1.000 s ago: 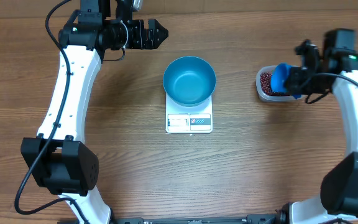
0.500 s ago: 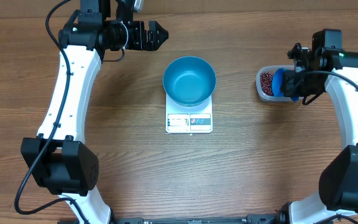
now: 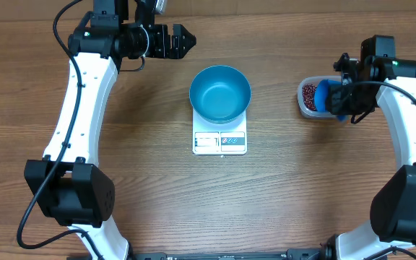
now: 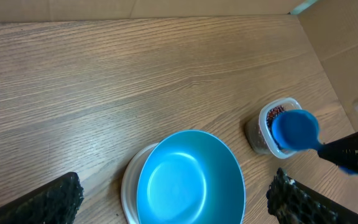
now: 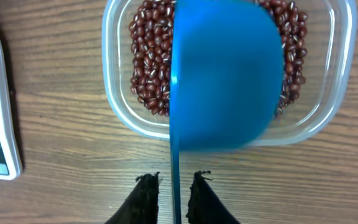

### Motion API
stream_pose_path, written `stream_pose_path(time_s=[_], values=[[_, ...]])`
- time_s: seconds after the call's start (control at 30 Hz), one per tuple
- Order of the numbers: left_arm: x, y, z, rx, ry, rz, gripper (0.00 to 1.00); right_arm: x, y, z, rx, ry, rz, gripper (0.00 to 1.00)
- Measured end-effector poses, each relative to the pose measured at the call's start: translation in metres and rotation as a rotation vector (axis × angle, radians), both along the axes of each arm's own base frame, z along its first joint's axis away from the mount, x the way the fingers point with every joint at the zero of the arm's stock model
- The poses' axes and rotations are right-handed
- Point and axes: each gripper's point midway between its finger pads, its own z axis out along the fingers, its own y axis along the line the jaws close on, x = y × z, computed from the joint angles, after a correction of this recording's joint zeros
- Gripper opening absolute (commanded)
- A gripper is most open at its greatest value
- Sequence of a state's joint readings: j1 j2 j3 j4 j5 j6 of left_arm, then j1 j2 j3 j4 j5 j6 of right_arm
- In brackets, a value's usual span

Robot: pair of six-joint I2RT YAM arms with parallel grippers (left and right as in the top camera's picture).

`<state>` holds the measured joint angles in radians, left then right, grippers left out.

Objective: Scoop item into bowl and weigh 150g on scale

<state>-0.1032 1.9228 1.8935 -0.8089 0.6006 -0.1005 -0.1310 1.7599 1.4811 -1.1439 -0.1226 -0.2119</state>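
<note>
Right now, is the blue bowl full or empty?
Empty: the bowl shows bare blue inside; the beans lie in the clear tub.

I've got the bowl (image 3: 220, 94) on the scale (image 3: 219, 141) blocking the middle of the table (image 3: 150, 180); the bowl's mouth is clear from above. Between it and the tub (image 3: 310, 97) near the right edge runs a bare strip I could pass through. The scoop (image 3: 325, 96) and the right gripper (image 3: 341, 97) cover most of the tub's opening. The left gripper (image 3: 186, 40) hangs by the far edge, left of the bowl and apart from it. Along the near edge the wood is bare between the left arm's base (image 3: 71, 195) and the right arm's base (image 3: 410, 209).
</note>
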Motion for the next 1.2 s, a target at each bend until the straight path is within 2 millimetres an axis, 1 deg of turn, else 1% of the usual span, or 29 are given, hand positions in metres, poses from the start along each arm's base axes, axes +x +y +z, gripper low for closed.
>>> stream_pose_path(time_s=[0.2, 0.23, 0.27, 0.37, 0.47, 0.53, 0.6, 0.7, 0.9, 0.97, 1.0, 1.07, 1.1, 1.2], values=[[0.000, 0.000, 0.000, 0.000, 0.000, 0.000, 0.99, 0.000, -0.001, 0.000, -0.004, 0.003, -0.020, 0.13], [0.000, 0.000, 0.000, 0.000, 0.000, 0.000, 0.99, 0.000, -0.002, 0.000, -0.005, 0.002, -0.022, 0.16], [0.000, 0.000, 0.000, 0.000, 0.000, 0.001, 0.99, 0.000, -0.002, 0.000, -0.005, 0.001, -0.025, 0.25], [0.000, 0.000, 0.000, 0.000, 0.000, 0.001, 0.99, 0.001, -0.002, 0.000, -0.007, 0.001, -0.033, 0.31], [0.000, 0.000, 0.000, 0.001, 0.000, 0.001, 0.99, 0.001, -0.004, 0.000, -0.011, 0.003, -0.064, 0.34], [0.000, 0.000, 0.000, 0.001, 0.000, 0.001, 0.99, 0.001, -0.005, 0.000, -0.002, 0.010, -0.111, 0.38], [0.000, 0.001, 0.000, 0.003, -0.001, 0.002, 0.99, -0.003, -0.004, 0.002, 0.016, 0.030, -0.165, 0.46], [0.001, 0.001, -0.001, 0.008, -0.003, 0.003, 0.99, -0.009, -0.007, 0.008, 0.041, 0.056, -0.234, 0.51], [0.001, 0.002, -0.001, 0.013, -0.003, 0.008, 1.00, -0.029, -0.027, 0.031, 0.111, 0.056, -0.385, 0.54], [0.001, 0.002, -0.001, 0.013, -0.003, 0.008, 1.00, -0.030, -0.035, 0.038, 0.149, 0.037, -0.432, 0.54], [0.001, 0.002, -0.001, 0.013, -0.003, 0.008, 1.00, -0.028, -0.039, 0.039, 0.185, 0.018, -0.457, 0.56], [0.001, 0.002, -0.001, 0.013, -0.003, 0.008, 1.00, -0.028, -0.040, 0.034, 0.247, 0.007, -0.481, 0.61], [0.001, 0.002, -0.001, 0.014, -0.003, 0.008, 1.00, -0.029, -0.038, 0.027, 0.291, 0.015, -0.492, 0.65], [0.001, 0.003, -0.001, 0.016, -0.003, 0.010, 0.99, -0.035, -0.025, 0.005, 0.397, 0.045, -0.503, 0.68]])
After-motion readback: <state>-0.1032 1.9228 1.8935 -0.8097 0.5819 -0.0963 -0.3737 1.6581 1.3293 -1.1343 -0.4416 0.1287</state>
